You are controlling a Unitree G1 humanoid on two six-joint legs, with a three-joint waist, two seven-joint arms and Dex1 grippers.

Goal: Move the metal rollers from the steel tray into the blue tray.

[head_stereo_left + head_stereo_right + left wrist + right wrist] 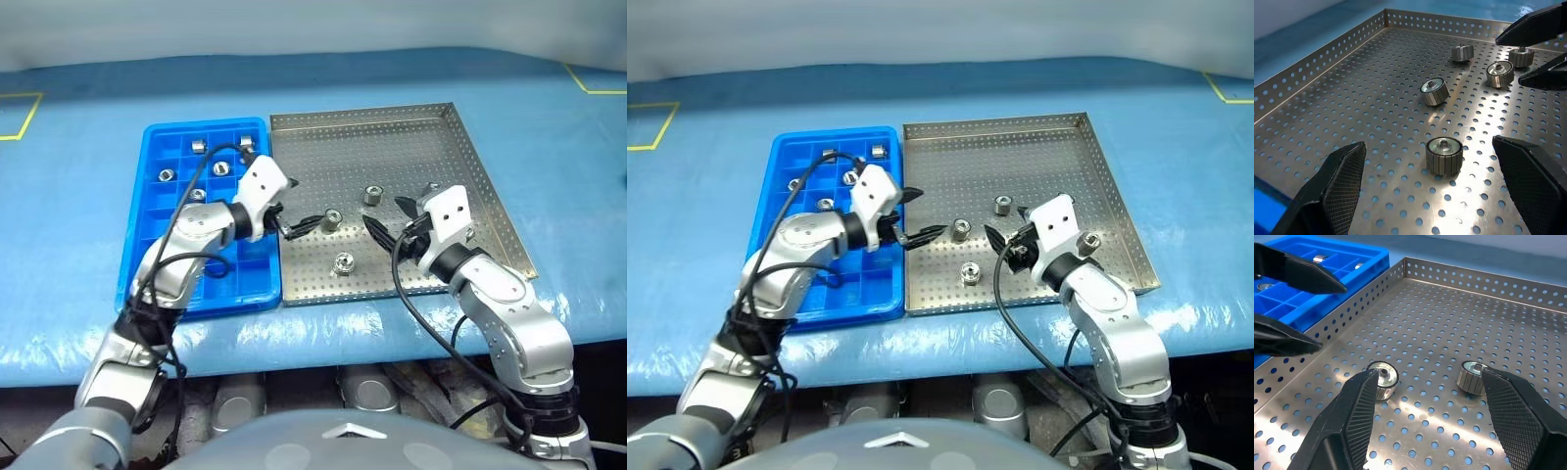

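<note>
While viewed from the head camera, noted steel tray (411, 127) beside blue tray (147, 211), rims adjoining, on blue sheeting (88, 147). Counted three metal rollers on the perforated floor: one (332, 219) near the tray's left side, one (372, 195) toward the middle, one (343, 262) nearer the front rim. Saw a fourth (1089, 241) beside the right wrist in the right eye view. Counted several more rollers (199, 147) already sitting in blue tray compartments. Found left gripper (295, 205) over the steel tray's left edge, spread wide, holding nothing. Found right gripper (402, 223) over the tray's middle, also spread wide and empty.

From left wrist view: fingers (1337, 186) wide apart, one roller (1444, 154) upright on the floor between them, untouched. Logged four more rollers (1434, 91) farther off, near the opposite gripper's fingers.

From right wrist view: fingers (1352, 416) wide apart, two rollers (1383, 379) (1472, 377) lying between and just beyond the tips, contact not determinable.
</note>
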